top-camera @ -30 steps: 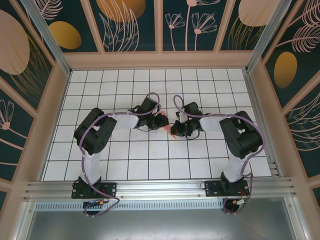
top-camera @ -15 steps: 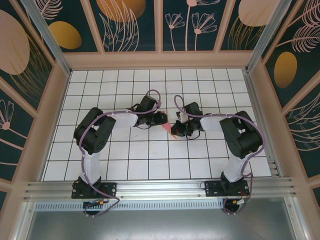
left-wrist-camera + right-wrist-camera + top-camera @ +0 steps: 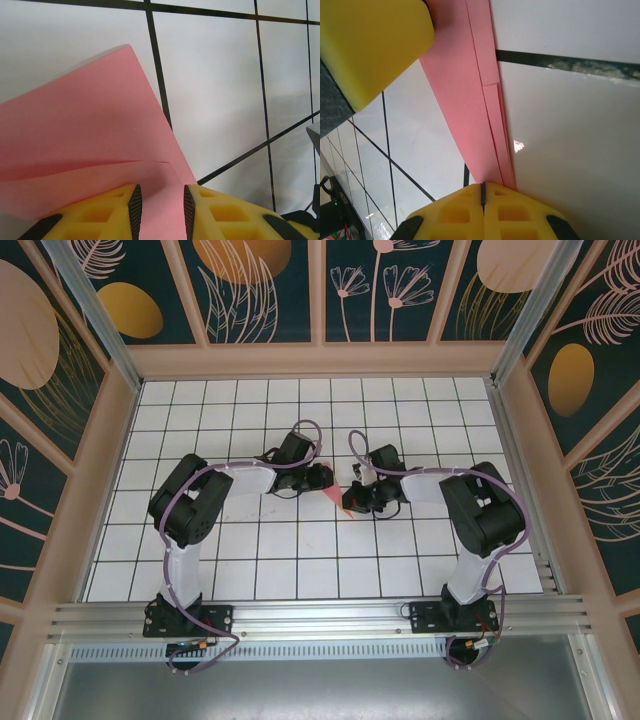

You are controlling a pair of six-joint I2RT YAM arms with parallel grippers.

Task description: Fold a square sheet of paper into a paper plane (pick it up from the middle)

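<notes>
Tapering toward right hand [image 3: 482, 187]: pink paper [image 3: 462, 100]

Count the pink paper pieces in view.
1: the folded pink paper lies on the table, pinched by the right gripper, left gripper over it; more may be hidden.

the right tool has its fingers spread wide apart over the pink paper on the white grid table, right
Not quite. The right tool is not spread apart: it is shut, pinching the narrow end of the pink paper between its yellow fingers. The right wrist view shows this. The rest holds: the paper is pink and lies over the white grid table.
</notes>
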